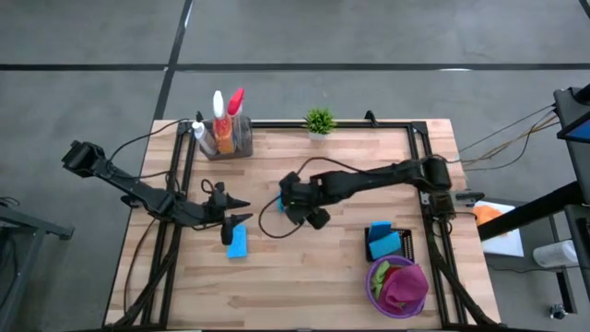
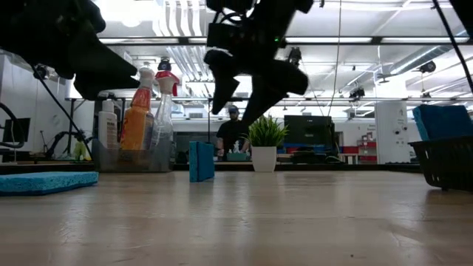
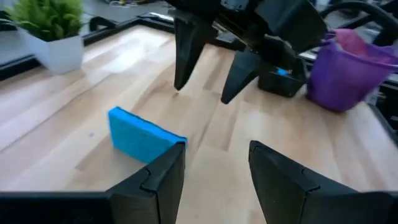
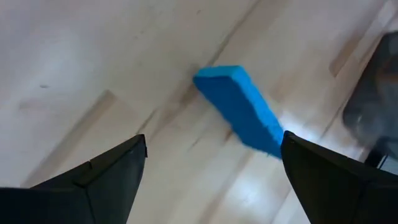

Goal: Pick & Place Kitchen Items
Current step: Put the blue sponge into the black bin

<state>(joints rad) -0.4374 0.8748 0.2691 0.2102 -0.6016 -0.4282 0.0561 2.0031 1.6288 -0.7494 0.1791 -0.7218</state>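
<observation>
A blue sponge [image 1: 279, 202] stands on one long edge on the wooden table near its middle; it also shows in the low view [image 2: 201, 161] and both wrist views [image 3: 142, 134] [image 4: 239, 109]. My right gripper [image 1: 297, 205] hangs open above it, fingers pointing down, clear of it [image 2: 233, 114] [image 4: 214, 168]. A second blue sponge [image 1: 238, 243] lies flat to the left and nearer [image 2: 44, 181]. My left gripper [image 1: 241, 210] is open and empty above the table, just left of the standing sponge [image 3: 214, 168].
A clear caddy [image 1: 226, 136] with several spray bottles stands at the far left. A small potted plant [image 1: 319, 120] stands at the far edge. A black basket [image 1: 387, 244] with blue sponges and a purple bowl [image 1: 398, 288] of cloths sit near right. A person [image 2: 233, 133] stands beyond the table.
</observation>
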